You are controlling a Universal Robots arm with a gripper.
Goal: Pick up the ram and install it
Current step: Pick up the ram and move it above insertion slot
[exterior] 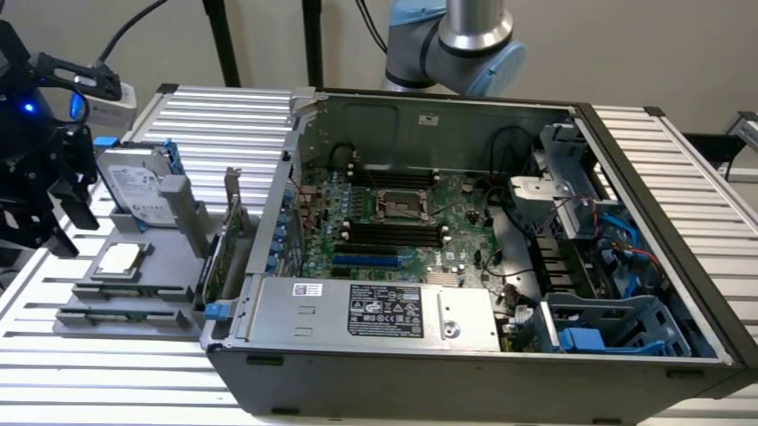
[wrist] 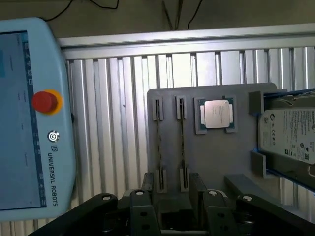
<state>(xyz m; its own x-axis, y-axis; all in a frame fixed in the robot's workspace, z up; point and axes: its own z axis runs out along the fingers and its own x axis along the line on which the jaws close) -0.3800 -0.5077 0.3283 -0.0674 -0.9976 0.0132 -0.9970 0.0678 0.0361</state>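
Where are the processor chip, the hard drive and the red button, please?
processor chip (wrist: 216,114), wrist view, silver lid's centre.
hard drive (wrist: 288,130), wrist view, labelled top face.
red button (wrist: 45,101), wrist view, cap's middle.

Slatted table (exterior: 106,377), computer case (exterior: 474,377), grey tray (wrist: 211,160)

— What gets cut off?
— The teach pendant (wrist: 29,123) and the hard drive (wrist: 290,132) each run past an edge of the wrist view; the hand (wrist: 172,187) is partly cropped too.
— And the ram (wrist: 160,145)?
— Edge-on to the camera, its chips too thin to make out.
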